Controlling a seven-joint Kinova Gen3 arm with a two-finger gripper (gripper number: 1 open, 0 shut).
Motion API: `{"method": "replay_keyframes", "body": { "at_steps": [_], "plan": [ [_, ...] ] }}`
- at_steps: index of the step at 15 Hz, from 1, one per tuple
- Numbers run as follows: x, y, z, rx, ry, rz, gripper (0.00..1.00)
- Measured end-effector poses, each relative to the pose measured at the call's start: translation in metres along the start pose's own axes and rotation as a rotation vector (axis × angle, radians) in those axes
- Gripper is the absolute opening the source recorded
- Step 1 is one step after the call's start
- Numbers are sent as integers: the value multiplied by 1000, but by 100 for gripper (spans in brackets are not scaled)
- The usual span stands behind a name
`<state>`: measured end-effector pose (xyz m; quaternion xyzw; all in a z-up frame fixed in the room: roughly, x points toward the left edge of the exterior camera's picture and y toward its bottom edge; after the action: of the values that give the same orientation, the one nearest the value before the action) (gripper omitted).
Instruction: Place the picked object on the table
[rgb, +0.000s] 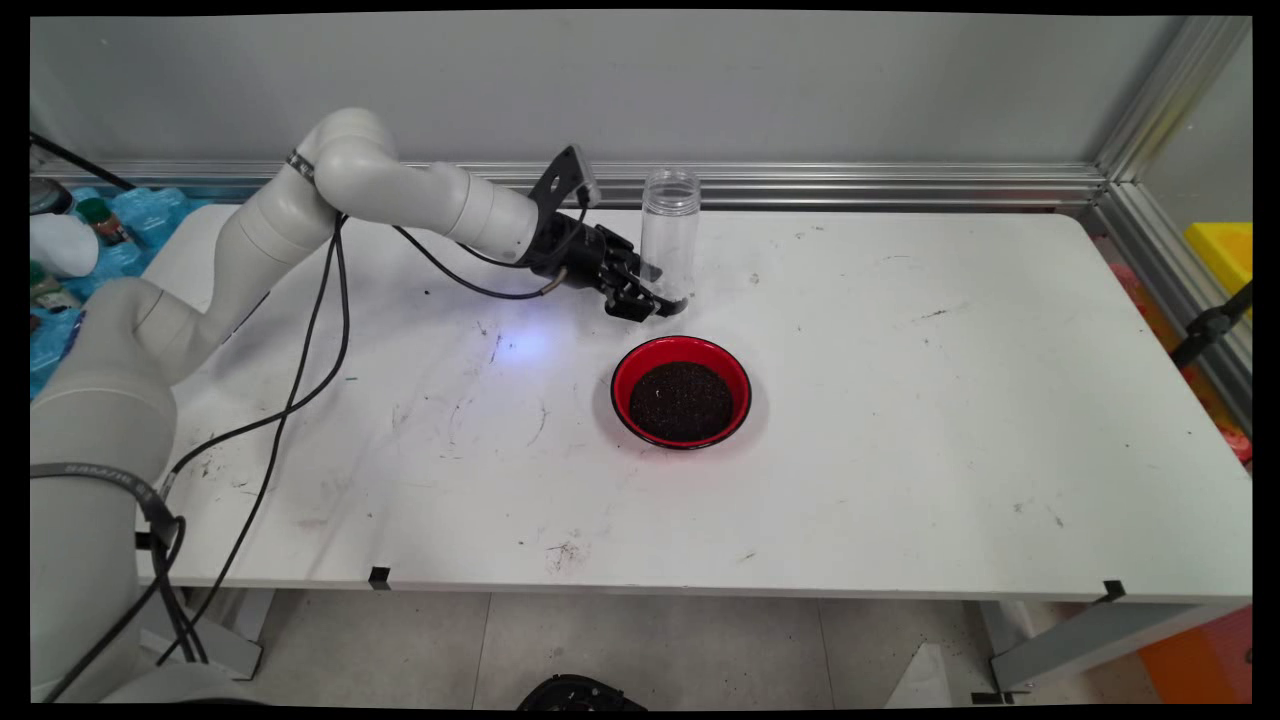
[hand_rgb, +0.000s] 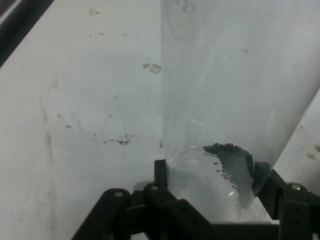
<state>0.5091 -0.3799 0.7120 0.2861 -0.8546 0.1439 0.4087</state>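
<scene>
Main view: white table (rgb: 900, 450), scuffed and flecked with dark specks, grey wall (rgb: 800, 90) behind with an aluminium rail (rgb: 850, 185) along the far edge. The gripper (rgb: 660, 300) sits low at the table's far centre, fingers closed on the base of a clear plastic jar (rgb: 670, 235) standing upright — a few dark grains (hand_rgb: 227, 148) at its bottom in the hand view. Just near of it, a red bowl (rgb: 681, 390) of dark grains, apart from the jar. Clutter at the far left — bottles on blue packaging (rgb: 150, 210); yellow bin (rgb: 1222, 250) far right.
</scene>
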Motion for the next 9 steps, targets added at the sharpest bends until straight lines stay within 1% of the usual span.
{"method": "replay_keyframes", "body": {
  "at_steps": [9],
  "plan": [
    [-10, 2, 9, -17, 17, 1, 0]
  ]
}}
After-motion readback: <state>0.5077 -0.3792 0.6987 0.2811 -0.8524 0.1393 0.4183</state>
